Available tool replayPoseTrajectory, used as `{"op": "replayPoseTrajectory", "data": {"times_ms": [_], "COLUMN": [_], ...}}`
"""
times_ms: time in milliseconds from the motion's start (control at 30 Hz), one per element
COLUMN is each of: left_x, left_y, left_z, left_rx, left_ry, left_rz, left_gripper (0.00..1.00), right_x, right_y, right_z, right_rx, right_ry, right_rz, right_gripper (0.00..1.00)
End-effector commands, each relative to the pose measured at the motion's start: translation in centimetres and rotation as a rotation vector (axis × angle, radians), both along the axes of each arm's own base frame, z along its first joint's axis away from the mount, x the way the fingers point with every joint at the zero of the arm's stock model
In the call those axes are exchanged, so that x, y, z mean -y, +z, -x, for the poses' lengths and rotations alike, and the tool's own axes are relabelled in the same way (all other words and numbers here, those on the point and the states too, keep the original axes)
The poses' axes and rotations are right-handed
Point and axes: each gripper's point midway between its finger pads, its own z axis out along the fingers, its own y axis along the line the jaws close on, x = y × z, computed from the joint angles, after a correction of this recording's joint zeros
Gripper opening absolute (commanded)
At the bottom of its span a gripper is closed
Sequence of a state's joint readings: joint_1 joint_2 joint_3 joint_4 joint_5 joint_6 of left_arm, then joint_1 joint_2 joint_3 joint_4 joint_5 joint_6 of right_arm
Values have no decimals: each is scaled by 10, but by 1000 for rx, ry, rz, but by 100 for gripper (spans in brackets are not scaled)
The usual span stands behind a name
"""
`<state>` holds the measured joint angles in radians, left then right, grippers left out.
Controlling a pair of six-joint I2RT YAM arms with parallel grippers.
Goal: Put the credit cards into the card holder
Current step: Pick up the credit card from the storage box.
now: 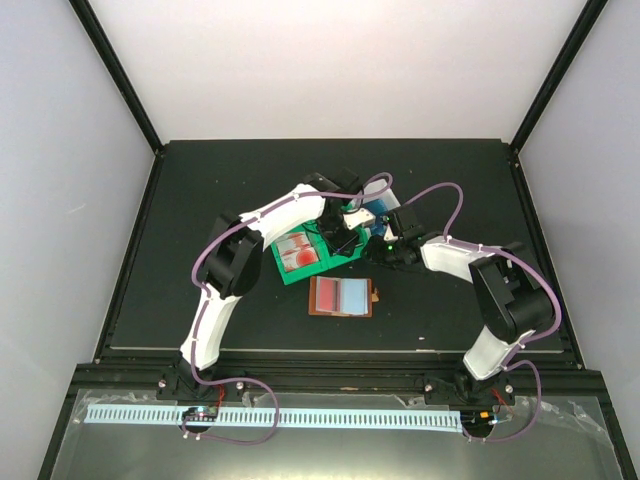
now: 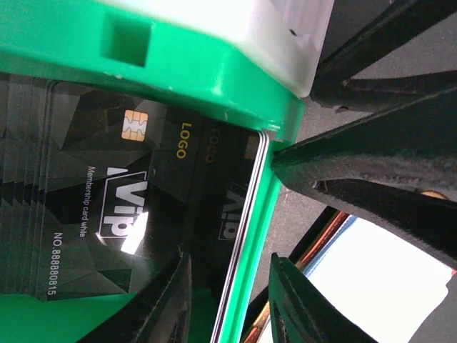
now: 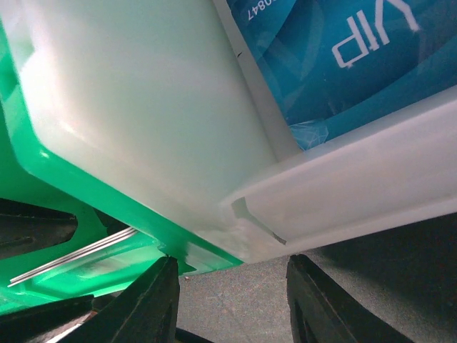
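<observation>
Top external view: the card holder (image 1: 342, 297) lies open and flat on the dark worktop (image 1: 200, 200), just in front of a green bin (image 1: 300, 278), its snap tab on the right edge. Red-and-white cards (image 1: 298, 252) lie in the green bin. A white bin (image 1: 372, 212) stands touching it at the right rear. Both arms bend inward and meet over the two bins, the left arm (image 1: 290, 212) from the left and the right arm (image 1: 450, 255) from the right. No card lies loose on the worktop.

Left wrist view: the left pincer (image 2: 230, 264) hangs low over the green bin's edge with its jaws apart. One finger is inside the bin above a fanned stack of black cards (image 2: 107, 214). The other finger is outside the green wall. The wall, and a few cards standing on edge against it, lie between the two fingers. No grip shows. A strip of the holder's brown edge and its clear pocket show beyond the wall. The right pincer's black fingers fill the right side of this view, close to the bin's corner.

Right wrist view: the right pincer (image 3: 228, 300) is open and holds nothing, with only grey worktop between its fingers. It sits low at the outer corner where the white bin meets the green one. A blue card (image 3: 343, 50) lies inside the white bin. Thin card edges show in the green bin at the lower left.
</observation>
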<state>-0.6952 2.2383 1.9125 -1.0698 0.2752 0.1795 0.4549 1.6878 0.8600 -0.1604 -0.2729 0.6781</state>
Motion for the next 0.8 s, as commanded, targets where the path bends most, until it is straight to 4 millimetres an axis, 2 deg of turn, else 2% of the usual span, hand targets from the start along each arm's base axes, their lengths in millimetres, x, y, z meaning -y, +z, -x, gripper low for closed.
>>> {"op": "replayPoseTrajectory", "data": {"times_ms": [0, 100, 400, 600, 767], "left_x": [-1, 2, 2, 0, 5], "left_y": [12, 11, 7, 1, -4], "left_z": [1, -1, 8, -1, -2], "left_rx": [26, 29, 6, 53, 47], "left_ry": [-1, -9, -37, -24, -39], "left_rz": [4, 14, 8, -31, -13], "left_gripper": [34, 36, 33, 50, 53], "right_x": [3, 2, 2, 3, 3], "right_y": [-12, -12, -12, -13, -13], "right_z": [3, 3, 4, 4, 5], "right_rx": [-20, -21, -20, -20, -18], "right_ry": [8, 10, 12, 12, 9], "right_rz": [36, 36, 36, 36, 35], "right_gripper": [43, 43, 43, 43, 43]}}
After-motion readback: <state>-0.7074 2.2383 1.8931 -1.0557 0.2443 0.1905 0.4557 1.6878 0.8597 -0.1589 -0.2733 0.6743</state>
